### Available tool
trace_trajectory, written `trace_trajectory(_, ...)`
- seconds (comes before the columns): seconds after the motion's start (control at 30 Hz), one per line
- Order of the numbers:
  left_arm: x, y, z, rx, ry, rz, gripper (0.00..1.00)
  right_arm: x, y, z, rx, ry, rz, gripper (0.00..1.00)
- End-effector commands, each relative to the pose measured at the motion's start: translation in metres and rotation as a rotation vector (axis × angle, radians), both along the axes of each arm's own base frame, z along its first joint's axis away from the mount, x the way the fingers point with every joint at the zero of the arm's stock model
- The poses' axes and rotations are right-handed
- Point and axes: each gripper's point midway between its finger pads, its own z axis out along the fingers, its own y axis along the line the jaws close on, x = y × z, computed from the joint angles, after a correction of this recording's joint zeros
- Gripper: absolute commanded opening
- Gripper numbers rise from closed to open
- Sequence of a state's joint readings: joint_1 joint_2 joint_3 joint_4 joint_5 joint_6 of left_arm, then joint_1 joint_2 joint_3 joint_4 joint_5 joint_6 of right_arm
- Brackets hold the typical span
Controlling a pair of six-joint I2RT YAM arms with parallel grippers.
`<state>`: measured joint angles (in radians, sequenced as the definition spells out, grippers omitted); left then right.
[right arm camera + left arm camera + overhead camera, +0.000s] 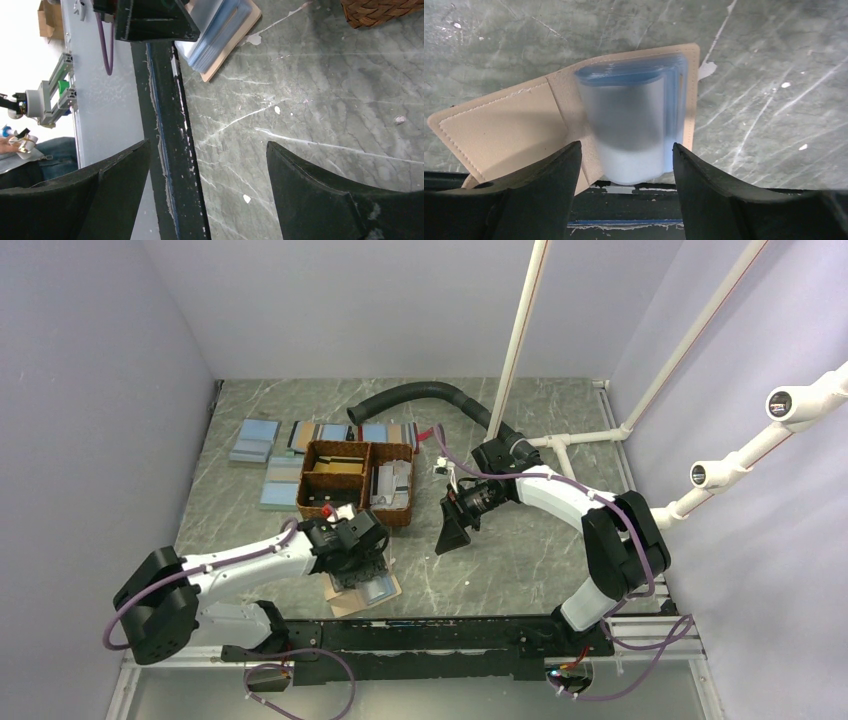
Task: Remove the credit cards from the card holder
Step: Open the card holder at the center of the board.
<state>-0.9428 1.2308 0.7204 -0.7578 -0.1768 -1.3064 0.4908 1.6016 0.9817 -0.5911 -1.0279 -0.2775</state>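
Note:
The card holder (372, 593) lies open on the table by the front rail, tan with blue and grey pockets. In the left wrist view its tan flap (499, 125) is on the left and the blurred blue-grey pocket stack (634, 115) on the right. I cannot make out single cards in it. My left gripper (355, 565) is open right above it, and the stack shows between the jaws (626, 150) without touching them. My right gripper (450, 530) is open and empty over bare table to the right. Its wrist view (207, 150) shows the card holder (235, 30) far off.
A brown woven three-compartment basket (357, 482) stands just behind the left gripper. Flat light blue rectangles (255, 440) lie at the back left. A black hose (420, 395) and white pipes (520, 340) are at the back. The black front rail (450, 632) runs right beside the card holder.

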Motion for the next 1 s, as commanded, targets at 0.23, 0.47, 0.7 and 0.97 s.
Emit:
trace_trajectory(0.23,-0.005,0.004,-0.028,-0.003,0.060,0.035,0.68,0.003,0.007,0.013,0.052,-0.037,0.028,0.87)
trace_trajectory(0.47,-0.017,0.019,-0.043,0.011,0.119,0.045,0.40,0.002,0.007,0.012,0.053,-0.036,0.035,0.87)
trace_trajectory(0.7,-0.014,0.025,-0.031,-0.040,0.071,0.026,0.01,-0.005,0.011,0.009,0.048,-0.027,0.058,0.87)
trace_trajectory(0.97,0.003,0.002,-0.018,-0.301,-0.057,-0.024,0.00,-0.021,0.024,0.004,0.039,0.003,0.111,0.87)
